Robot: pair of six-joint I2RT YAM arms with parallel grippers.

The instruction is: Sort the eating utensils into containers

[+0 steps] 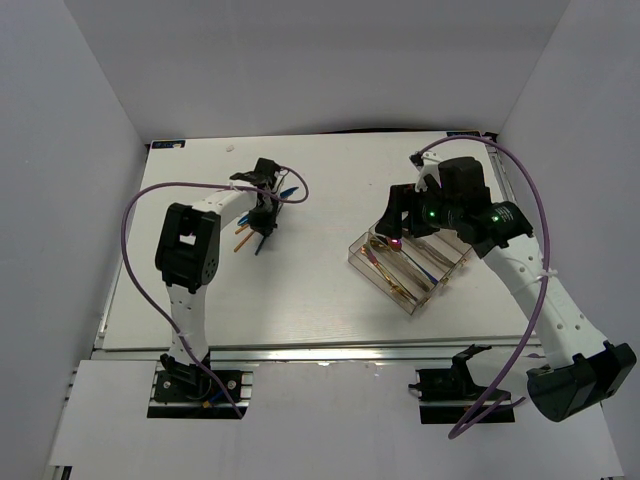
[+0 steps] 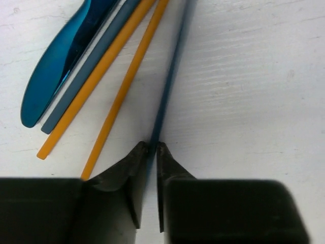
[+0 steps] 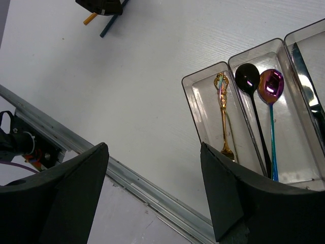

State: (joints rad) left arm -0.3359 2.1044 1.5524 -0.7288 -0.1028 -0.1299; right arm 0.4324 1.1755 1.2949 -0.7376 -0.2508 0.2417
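My left gripper [image 2: 153, 146] is shut on a thin dark-blue chopstick [image 2: 170, 76] that lies on the white table. Beside it lie two gold-orange chopsticks [image 2: 124, 86], a grey-blue stick [image 2: 84, 81] and a shiny blue utensil [image 2: 56, 66]. From above, this gripper [image 1: 262, 222] sits over that group at the back left. My right gripper [image 3: 154, 147] is open and empty, hovering at the back-left end of the clear tray [image 1: 452, 270]. The tray's compartments hold a gold utensil [image 3: 222, 114], a dark spoon [image 3: 249, 79] and an iridescent spoon [image 3: 270, 86].
A metal rail [image 1: 330, 350] runs along the table's near edge, with both arm bases below it. White walls close in the back and sides. A purple cable [image 1: 150, 200] loops off the left arm, another [image 1: 540, 200] off the right arm.
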